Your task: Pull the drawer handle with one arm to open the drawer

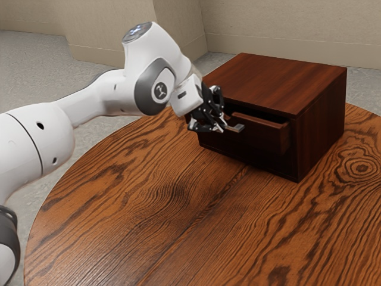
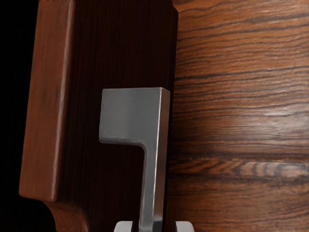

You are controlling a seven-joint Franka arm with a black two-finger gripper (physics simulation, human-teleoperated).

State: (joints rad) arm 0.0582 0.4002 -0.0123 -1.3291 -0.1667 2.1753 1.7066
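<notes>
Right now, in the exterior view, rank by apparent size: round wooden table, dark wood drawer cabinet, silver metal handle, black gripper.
1. round wooden table
2. dark wood drawer cabinet
3. black gripper
4. silver metal handle

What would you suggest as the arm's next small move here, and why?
Probably a short straight pull away from the cabinet. The gripper is shut on the handle, and the drawer stands only a little way out of the cabinet, a dark gap showing behind its front, so it looks only partly open.
</notes>
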